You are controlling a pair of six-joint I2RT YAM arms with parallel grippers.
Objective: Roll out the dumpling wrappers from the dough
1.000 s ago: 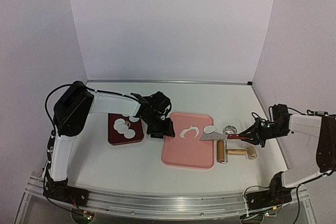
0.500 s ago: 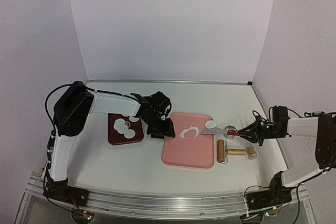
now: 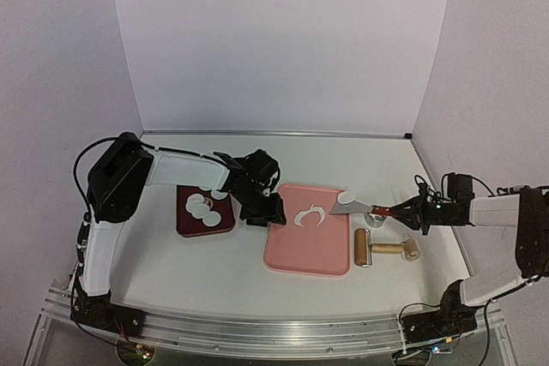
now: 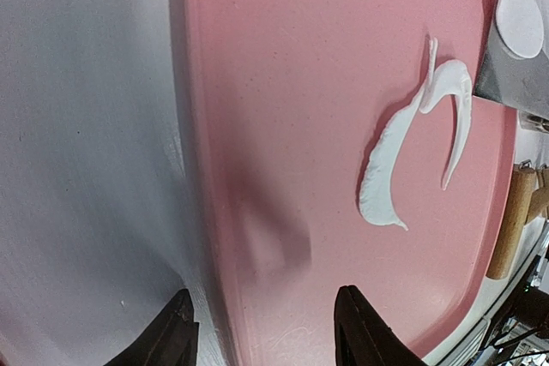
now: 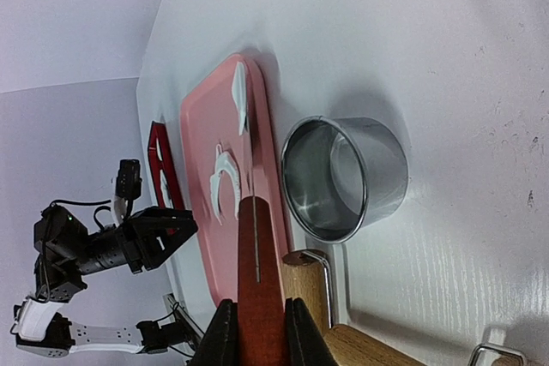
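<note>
While the right gripper clamps the red handle of a flat metal scraper, a thin round white dumpling wrapper lies on its blade at the pink rectangular tray's far right corner. The ragged curved white dough scrap lies on that tray. The left gripper, fingers spread and empty, hovers at the tray's left edge.

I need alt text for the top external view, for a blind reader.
The right claw holds a spatula with a round wrapper on its blade, at the far right corner of a pink board. The left claw sits at the board's left edge, beside a red tray of wrappers.
</note>
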